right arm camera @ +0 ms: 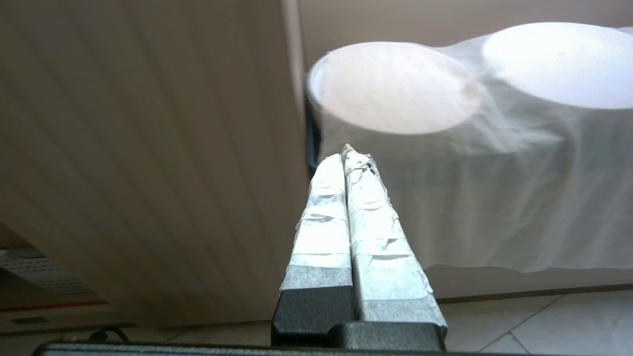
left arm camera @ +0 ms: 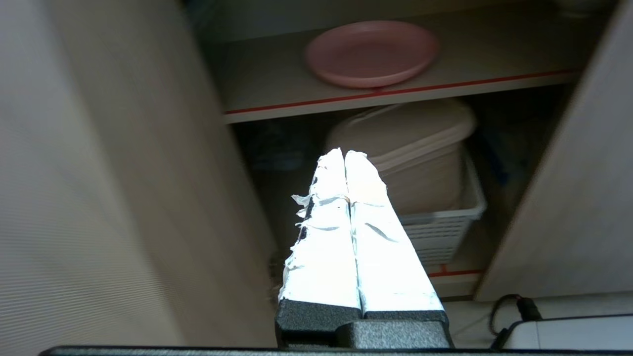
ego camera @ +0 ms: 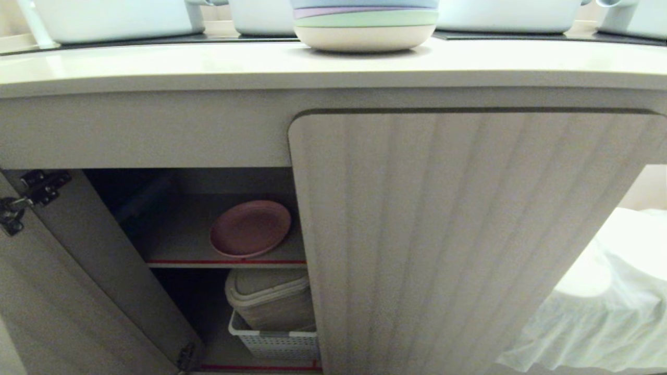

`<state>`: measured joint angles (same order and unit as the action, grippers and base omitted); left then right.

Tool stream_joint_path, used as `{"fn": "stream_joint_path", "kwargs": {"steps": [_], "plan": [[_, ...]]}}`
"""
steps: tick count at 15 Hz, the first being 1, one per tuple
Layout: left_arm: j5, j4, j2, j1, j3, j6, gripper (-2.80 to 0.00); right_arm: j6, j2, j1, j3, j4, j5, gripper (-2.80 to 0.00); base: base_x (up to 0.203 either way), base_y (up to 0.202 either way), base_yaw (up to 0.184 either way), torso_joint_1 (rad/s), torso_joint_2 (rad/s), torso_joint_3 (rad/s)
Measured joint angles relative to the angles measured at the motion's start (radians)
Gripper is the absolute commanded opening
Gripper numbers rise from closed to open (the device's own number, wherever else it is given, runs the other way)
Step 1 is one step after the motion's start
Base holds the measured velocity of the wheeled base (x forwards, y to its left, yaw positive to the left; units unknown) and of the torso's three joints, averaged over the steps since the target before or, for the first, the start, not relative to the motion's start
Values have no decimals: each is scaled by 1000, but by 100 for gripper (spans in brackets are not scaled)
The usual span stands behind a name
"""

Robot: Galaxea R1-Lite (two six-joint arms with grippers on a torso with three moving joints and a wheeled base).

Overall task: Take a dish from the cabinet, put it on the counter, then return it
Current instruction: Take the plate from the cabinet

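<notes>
Pink dish [ego camera: 250,228] lay on the cabinet [ego camera: 469,234] shelf.
Both grippers, left [left arm camera: 344,153] and right [right arm camera: 346,154], were pinched together, empty; reaching in risked clipping the door.

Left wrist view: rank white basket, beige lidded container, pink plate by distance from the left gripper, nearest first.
From the left gripper:
1. White basket, lower shelf, front.
2. Beige lidded container, sitting in the basket, just behind its front wall.
3. Pink plate, upper shelf, farthest.

Pale floor tiles [right arm camera: 534,321] lay below, a white cloth [ego camera: 599,312] hung over round things at the right, white pots [ego camera: 114,18] stood at the back, soft light shone on all.
</notes>
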<state>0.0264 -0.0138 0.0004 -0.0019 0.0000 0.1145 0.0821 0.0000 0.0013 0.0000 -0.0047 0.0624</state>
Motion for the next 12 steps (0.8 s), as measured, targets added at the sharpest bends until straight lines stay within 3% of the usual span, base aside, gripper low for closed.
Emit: {"fn": "stream_joint_path", "kwargs": {"steps": [12], "plan": [[-2,0,0,0,0,-3,-280,0,0,0,0,1,0,-280,0,-8,0,0,0,1]]}}
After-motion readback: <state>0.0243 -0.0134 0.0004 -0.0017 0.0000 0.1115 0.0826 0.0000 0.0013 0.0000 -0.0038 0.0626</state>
